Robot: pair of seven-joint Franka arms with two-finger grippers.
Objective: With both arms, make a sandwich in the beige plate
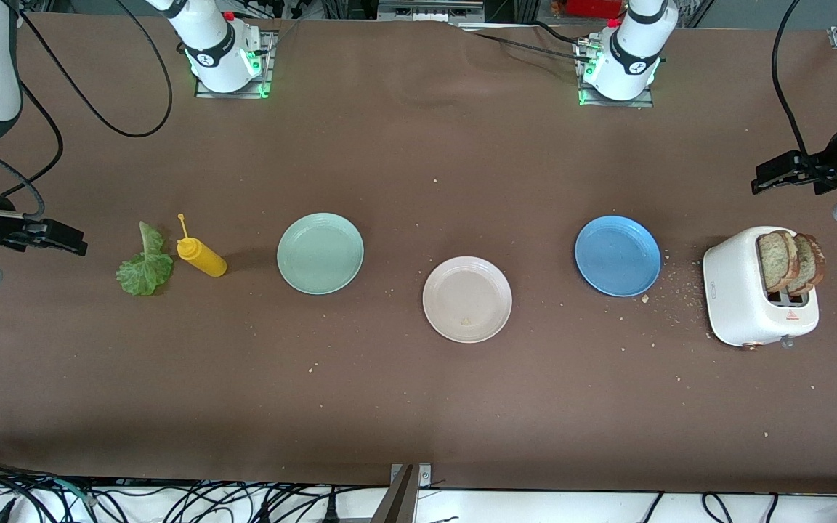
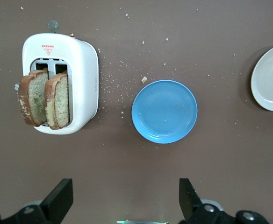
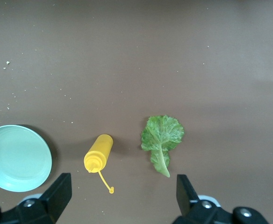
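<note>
Brown worktop (image 1: 418, 407). Round pale pinkish-beige plate (image 1: 467, 298) sits bare mid-table, between a mint-green plate (image 1: 320, 253) and a blue plate (image 1: 617, 255). Two brown wholegrain toast slices (image 1: 790, 261) stand in a white toaster (image 1: 756, 290) at the left arm's end. Ruffled green lettuce leaf (image 1: 145, 264) lies beside a yellow squeeze bottle (image 1: 201, 256) at the right arm's end. Left gripper (image 2: 126, 198) hangs near the toaster, fingers spread, holding nothing. Right gripper (image 3: 124, 196) hangs near the lettuce, fingers likewise spread and holding nothing.

Both waiting, raised above the bench at their own ends: left pincer (image 1: 756, 185) jaws spread wide and holding nothing, right pincer (image 1: 83, 247) likewise agape and unladen, each wrist turned so its fingers point down at the bench.
</note>
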